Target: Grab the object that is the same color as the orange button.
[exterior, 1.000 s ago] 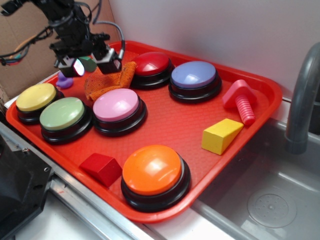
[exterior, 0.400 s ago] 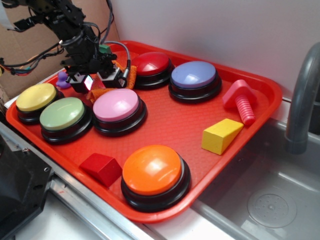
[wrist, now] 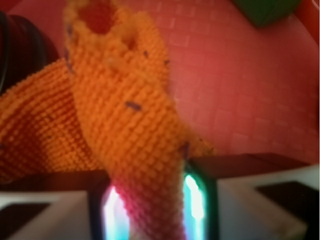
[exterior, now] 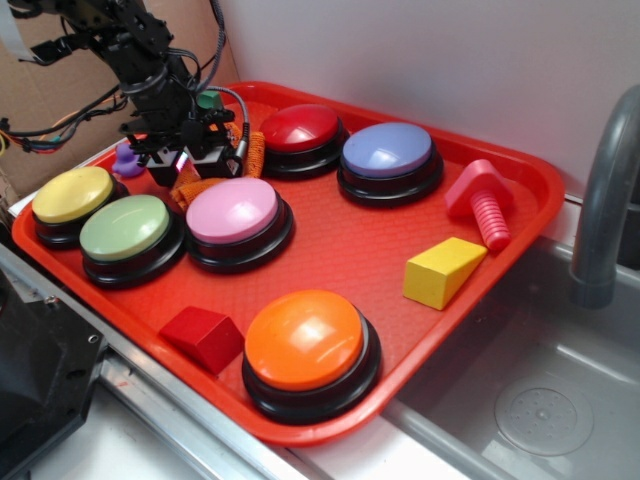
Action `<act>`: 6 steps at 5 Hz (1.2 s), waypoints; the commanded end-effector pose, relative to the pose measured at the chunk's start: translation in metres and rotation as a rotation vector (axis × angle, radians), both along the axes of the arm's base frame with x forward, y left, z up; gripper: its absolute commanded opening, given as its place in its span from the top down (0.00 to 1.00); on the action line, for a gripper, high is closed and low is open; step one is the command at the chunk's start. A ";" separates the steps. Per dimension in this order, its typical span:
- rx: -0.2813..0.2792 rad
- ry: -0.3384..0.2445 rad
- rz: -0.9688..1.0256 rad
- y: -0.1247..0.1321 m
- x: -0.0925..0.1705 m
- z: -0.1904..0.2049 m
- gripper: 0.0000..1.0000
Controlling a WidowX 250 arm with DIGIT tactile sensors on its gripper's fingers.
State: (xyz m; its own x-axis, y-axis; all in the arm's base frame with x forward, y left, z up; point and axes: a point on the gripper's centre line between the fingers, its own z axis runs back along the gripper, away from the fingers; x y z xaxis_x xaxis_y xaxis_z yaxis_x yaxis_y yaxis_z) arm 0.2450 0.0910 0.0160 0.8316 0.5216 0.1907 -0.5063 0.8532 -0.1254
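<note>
orange button (exterior: 308, 345) is seen at the front of the red tray (exterior: 520, 205), w/ pink button (exterior: 235, 212) further back. behind that, at the back left, the orange cloth (wrist: 125, 130) is pinched tight btwn the gripper (exterior: 188, 158) fingers, almost shut.

My pincer (exterior: 190, 158) hides most of the orange cloth (exterior: 192, 186); in the wrist view the cloth (wrist: 125, 130) is blurred and cut off.

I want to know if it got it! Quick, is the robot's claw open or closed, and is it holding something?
Gripper: closed, pinching a fold of the orange knitted cloth between its fingers.
</note>
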 end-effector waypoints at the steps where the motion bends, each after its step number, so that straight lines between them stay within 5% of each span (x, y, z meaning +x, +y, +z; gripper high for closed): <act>1: 0.008 -0.053 -0.036 -0.006 0.004 0.057 1.00; 4: 0.002 0.032 -0.233 -0.048 -0.002 0.159 1.00; 6: -0.012 0.057 -0.415 -0.089 -0.017 0.183 1.00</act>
State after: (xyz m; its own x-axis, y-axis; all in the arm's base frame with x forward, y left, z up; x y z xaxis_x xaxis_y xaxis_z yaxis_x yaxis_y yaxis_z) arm 0.2240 -0.0011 0.1803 0.9855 0.1562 0.0666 -0.1480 0.9824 -0.1143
